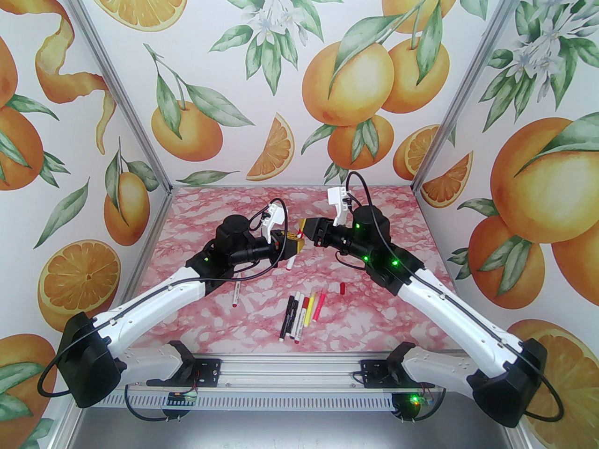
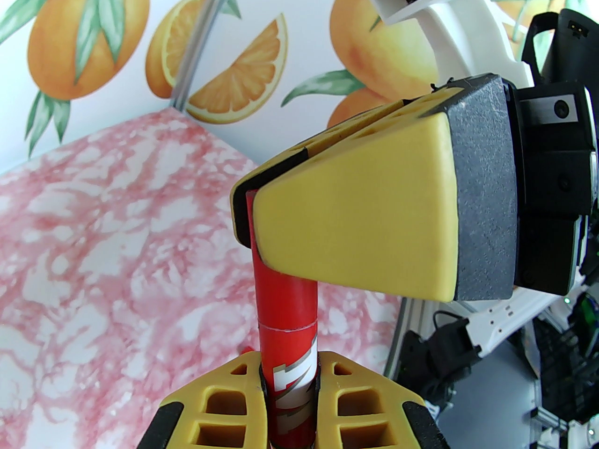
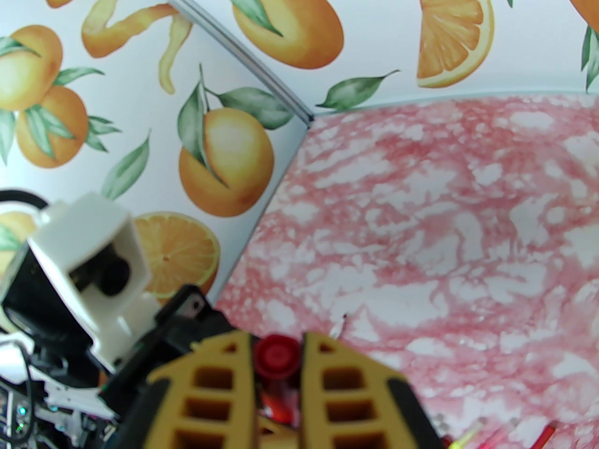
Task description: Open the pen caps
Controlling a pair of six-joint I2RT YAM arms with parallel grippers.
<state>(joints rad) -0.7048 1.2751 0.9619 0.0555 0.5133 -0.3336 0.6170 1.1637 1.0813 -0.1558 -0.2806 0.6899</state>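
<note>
Above the middle of the table both grippers meet on one pen (image 1: 291, 262). My left gripper (image 1: 297, 246) is shut on its barrel (image 2: 290, 381), red with white print where I hold it. The white lower end hangs down toward the table. My right gripper (image 1: 304, 226) is shut on the pen's red cap (image 2: 285, 297). A thin seam shows where the cap meets the barrel. In the right wrist view the cap's round end (image 3: 277, 356) sits between my right gripper's (image 3: 277, 339) yellow fingers. The left gripper (image 2: 288, 358) stands just below the right gripper (image 2: 248, 218).
Several pens (image 1: 302, 314) lie side by side near the front centre, among them a yellow and a pink one. Another white pen (image 1: 234, 295) lies to the left under my left arm. A loose red cap (image 1: 342, 288) rests right of the row.
</note>
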